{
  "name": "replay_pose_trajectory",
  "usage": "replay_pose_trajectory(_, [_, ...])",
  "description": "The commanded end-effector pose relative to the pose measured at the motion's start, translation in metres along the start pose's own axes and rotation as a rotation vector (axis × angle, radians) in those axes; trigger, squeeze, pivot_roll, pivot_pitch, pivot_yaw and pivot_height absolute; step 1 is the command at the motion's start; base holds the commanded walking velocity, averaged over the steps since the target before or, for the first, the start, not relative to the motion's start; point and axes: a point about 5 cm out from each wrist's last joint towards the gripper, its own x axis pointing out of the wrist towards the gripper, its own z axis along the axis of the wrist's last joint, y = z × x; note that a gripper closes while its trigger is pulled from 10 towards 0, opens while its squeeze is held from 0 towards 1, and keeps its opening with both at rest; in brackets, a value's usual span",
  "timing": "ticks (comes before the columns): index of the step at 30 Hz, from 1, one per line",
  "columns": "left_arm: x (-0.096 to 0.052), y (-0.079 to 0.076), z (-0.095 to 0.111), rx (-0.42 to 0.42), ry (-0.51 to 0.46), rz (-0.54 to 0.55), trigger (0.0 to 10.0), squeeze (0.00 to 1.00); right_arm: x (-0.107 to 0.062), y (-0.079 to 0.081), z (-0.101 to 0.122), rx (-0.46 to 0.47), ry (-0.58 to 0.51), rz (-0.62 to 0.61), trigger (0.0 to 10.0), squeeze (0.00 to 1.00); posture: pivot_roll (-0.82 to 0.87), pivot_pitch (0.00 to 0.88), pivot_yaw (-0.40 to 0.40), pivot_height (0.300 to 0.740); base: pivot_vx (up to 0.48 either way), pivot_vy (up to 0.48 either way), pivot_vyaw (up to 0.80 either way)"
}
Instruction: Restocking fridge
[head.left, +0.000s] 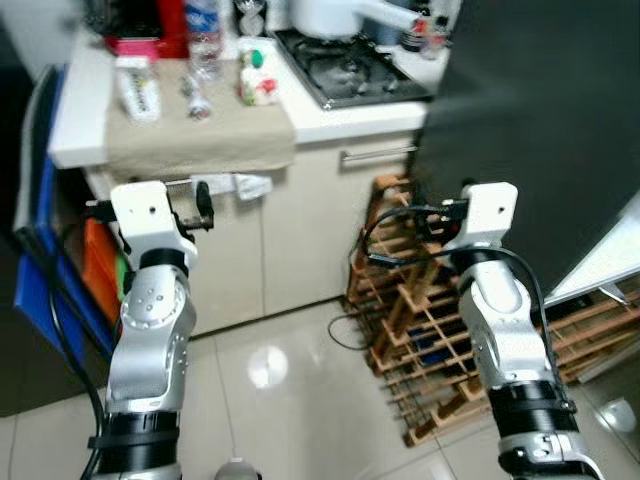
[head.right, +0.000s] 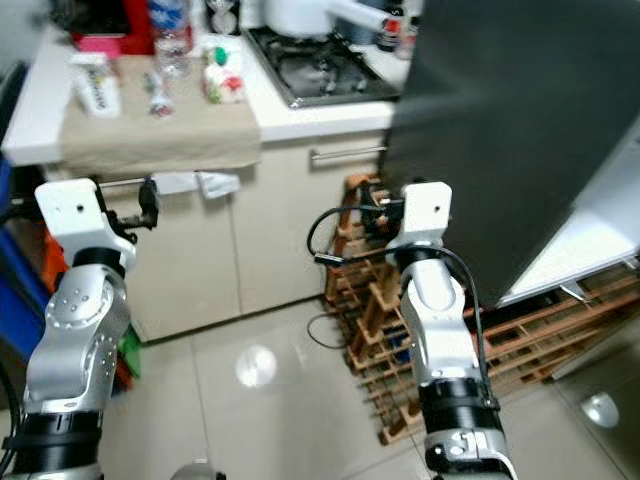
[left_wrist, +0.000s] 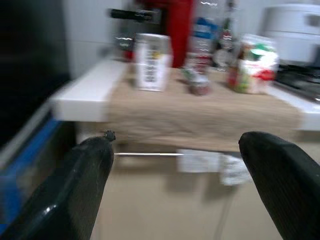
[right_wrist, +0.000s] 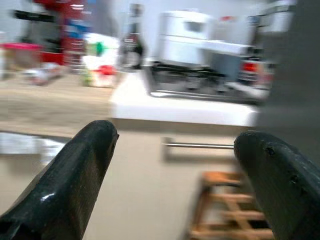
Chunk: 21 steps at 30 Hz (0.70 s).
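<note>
A beige cloth on the white counter carries a white carton, a clear water bottle, a small bottle lying down and a white, green and red packet. The dark fridge door stands at the right. My left gripper is open and empty, held in front of the counter edge and facing the carton and packet. My right gripper is also open and empty, raised between the cabinet front and the fridge.
A wooden wine rack stands on the tiled floor between the cabinet and the fridge. A gas hob with a white pot sits at the back. Blue and orange items lean at the left.
</note>
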Motion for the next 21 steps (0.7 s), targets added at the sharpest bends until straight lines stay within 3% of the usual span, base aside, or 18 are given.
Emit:
replay_pose_trajectory(1, [0.001, -0.002, 0.007, 0.01, -0.029, -0.002, 10.0, 0.0, -0.002, -0.001, 0.0, 0.019, -0.001, 0.003, 10.0, 0.13, 0.0, 0.0, -0.055, 0.74, 0.0, 0.0, 0.61])
replay_pose_trajectory(5, [0.001, -0.01, 0.014, 0.077, -0.077, -0.04, 10.0, 0.0, -0.004, 0.006, -0.005, 0.063, 0.019, 0.033, 10.0, 0.15, 0.0, 0.0, -0.056, 0.74, 0.0, 0.0, 0.61])
replay_pose_trajectory(7, [0.001, -0.013, 0.017, 0.07, -0.083, -0.071, 10.0, 0.0, -0.003, 0.006, -0.005, 0.067, 0.021, 0.035, 10.0, 0.16, 0.0, 0.0, -0.056, 0.74, 0.0, 0.0, 0.6])
replay_pose_trajectory(11, [0.005, -0.014, 0.02, 0.058, -0.098, -0.067, 10.0, 0.0, -0.002, 0.004, -0.007, 0.073, 0.034, 0.014, 10.0, 0.13, 0.0, 0.0, -0.055, 0.74, 0.419, 0.0, 0.54])
replay_pose_trajectory(21, [0.009, -0.028, 0.025, 0.04, -0.122, -0.159, 10.0, 0.0, -0.002, -0.004, -0.006, 0.046, 0.023, -0.051, 10.0, 0.09, -0.01, 0.0, -0.05, 0.74, 0.45, 0.0, 0.0])
